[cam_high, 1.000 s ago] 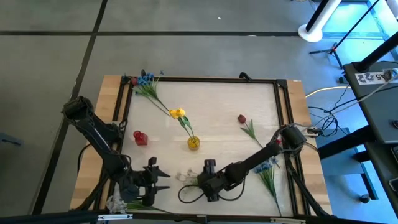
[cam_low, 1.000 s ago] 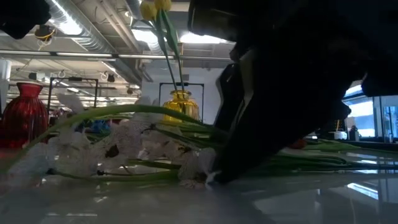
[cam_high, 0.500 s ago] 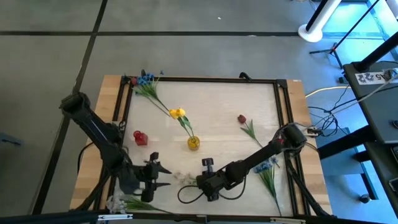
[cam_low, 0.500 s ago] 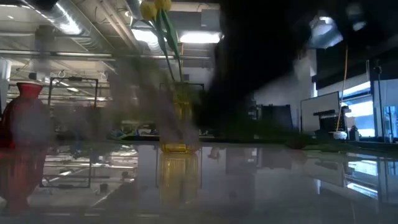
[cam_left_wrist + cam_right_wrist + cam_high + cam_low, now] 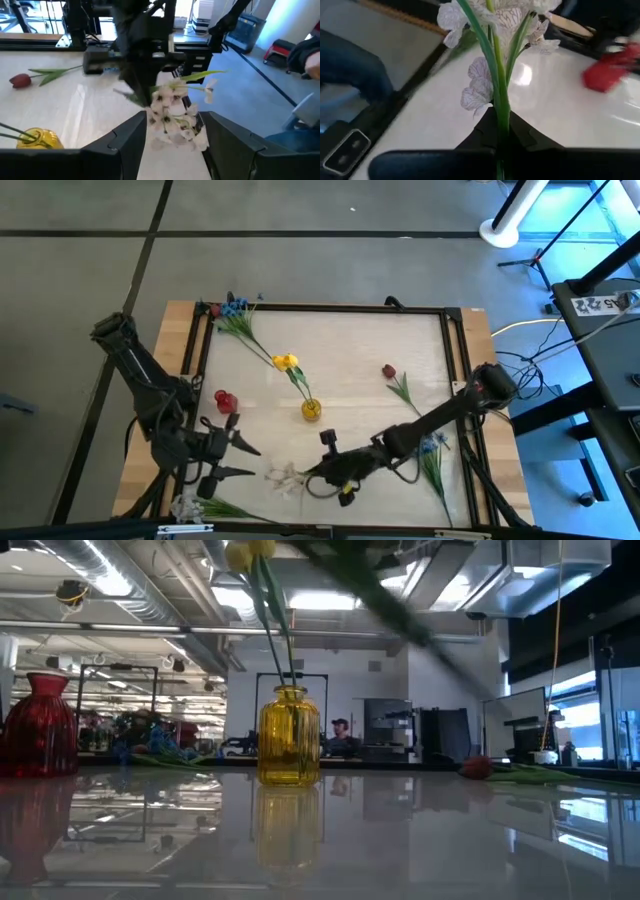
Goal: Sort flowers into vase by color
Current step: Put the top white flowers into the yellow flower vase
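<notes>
A white flower sprig (image 5: 287, 477) hangs above the near part of the counter (image 5: 350, 350), its green stem pinched between the fingers of the right gripper (image 5: 322, 471). The left gripper (image 5: 240, 458), just beside the blooms, has its fingers spread wide. A yellow vase (image 5: 311, 410) holding yellow tulips (image 5: 286, 362) stands mid-counter; the red vase (image 5: 226, 401) looks empty.

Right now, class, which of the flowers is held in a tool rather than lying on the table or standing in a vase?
The white sprig: the right tool grips its stem.
</notes>
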